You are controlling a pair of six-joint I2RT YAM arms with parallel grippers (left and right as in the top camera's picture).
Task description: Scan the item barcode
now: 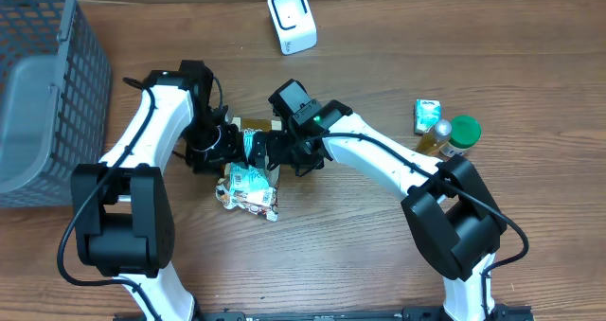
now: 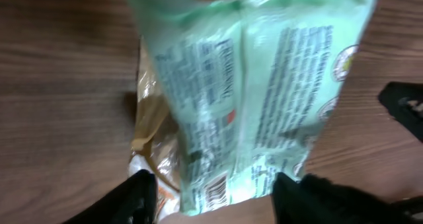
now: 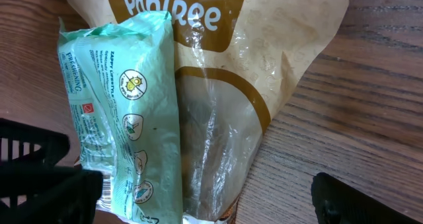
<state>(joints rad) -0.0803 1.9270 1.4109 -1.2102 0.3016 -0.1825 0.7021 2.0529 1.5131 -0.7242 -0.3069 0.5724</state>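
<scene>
Half getting there at best, judging by the layout. Standing the left gripper (image 2: 213, 184) with its fingers (image 2: 140, 196) apart around the lower end of the green packet (image 2: 251, 85), showing a sliver of gap at one finger, so apparently bracketing rather than pinching. Carrying the packet's barcode (image 2: 215, 192) right between those fingers, facing the wrist and no reader. Not revealing whether resting on the desk (image 1: 379, 264) or raised off it. Spreading the right gripper (image 3: 192, 178) as wide as possible, gripping nothing, hovering just over the same green packet and the brown window bag (image 3: 231, 85) lying touching alongside. Facing the left gripper nose to nose across the packet. Passing over a crumpled wrapper (image 1: 248, 188) just behind both grippers, toward the arm bases; not telling whether separate from the bag. Sitting well apart from the white scanner (image 1: 292, 20), far ahead of both grippers at the desk's far edge, with bare wood between. Ignoring a small green carton (image 1: 428, 115) and a green-capped bottle (image 1: 464, 132) well out past the right gripper's own arm, and the grey basket (image 1: 47, 84) out past the left one. Counting as done: reaching the item and exposing its code. Counting as left: taking a firm hold, lifting, carrying ahead to the scanner, and turning the barcode toward its face.
</scene>
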